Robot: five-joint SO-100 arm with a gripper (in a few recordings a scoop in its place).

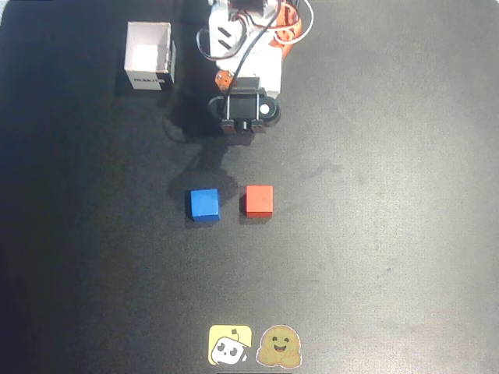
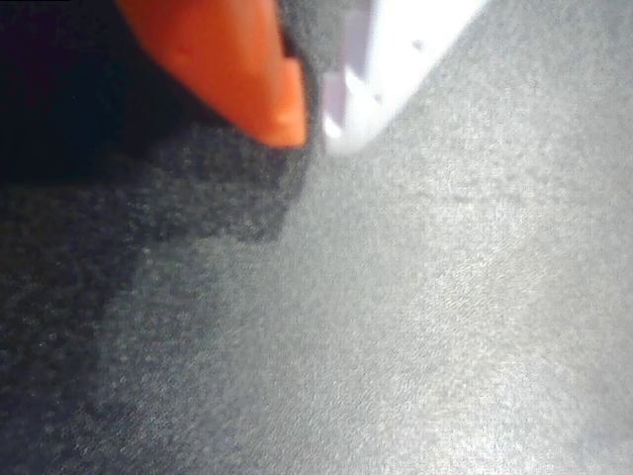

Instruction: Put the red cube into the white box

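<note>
While pincer (image 2: 312, 124) hangs clenched, red cube (image 1: 259, 200) sits beside blue cube (image 1: 204, 205) — white box (image 1: 148, 56) well apart.

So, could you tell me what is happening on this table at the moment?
A small robot arm sits at the top of the overhead view, its tool closed and holding nothing, poised above the dark table. The red cube lies untouched beside the blue cube, a small gap between them. The white box stands empty at the upper left. Two stickers sit at the bottom edge. Nothing has been picked up yet.
</note>
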